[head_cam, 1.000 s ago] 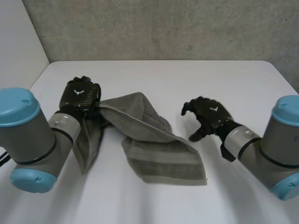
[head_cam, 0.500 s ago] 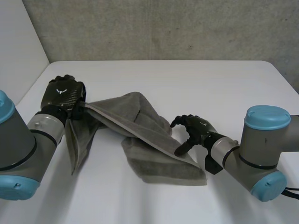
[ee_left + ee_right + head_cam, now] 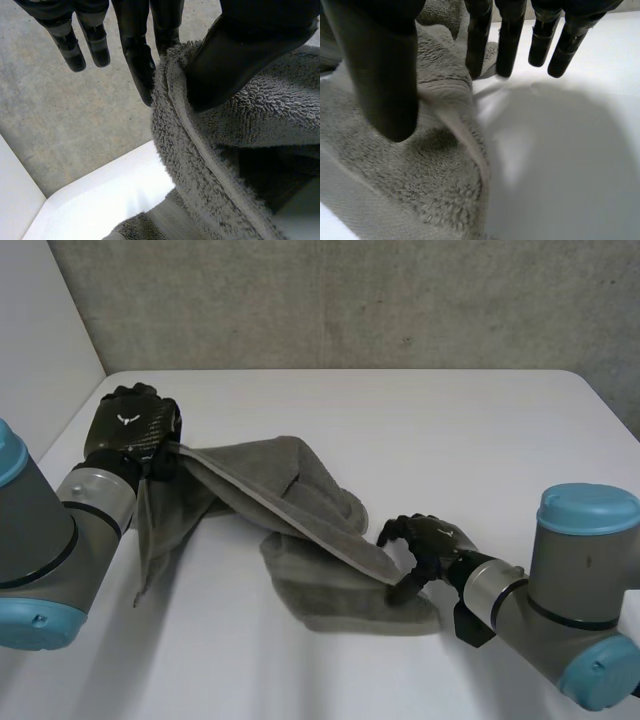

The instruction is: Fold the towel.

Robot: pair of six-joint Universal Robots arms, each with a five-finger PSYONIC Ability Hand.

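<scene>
In the head view, our left hand holds the towel up by a corner, and the towel runs long across the worktop toward our right hand.

Left wrist: the left hand pinches the hem against its thumb.

Right wrist: the right hand is relaxed over the opposite corner, thumb down, grasping nothing.

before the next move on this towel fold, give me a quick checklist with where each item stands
1. Left hand pinching the grey towel by its edge: ok, thumb clamps the hem against the fingers.
2. Right hand gripping the near corner: not ok, thumb over the cloth, fingers straight beyond its edge.
3. Right thumb pressing on the cloth: cannot tell.
4. Towel spread flat: not ok, bunched and twisted mid-length.
5. Towel away from the white table edges: ok.
</scene>
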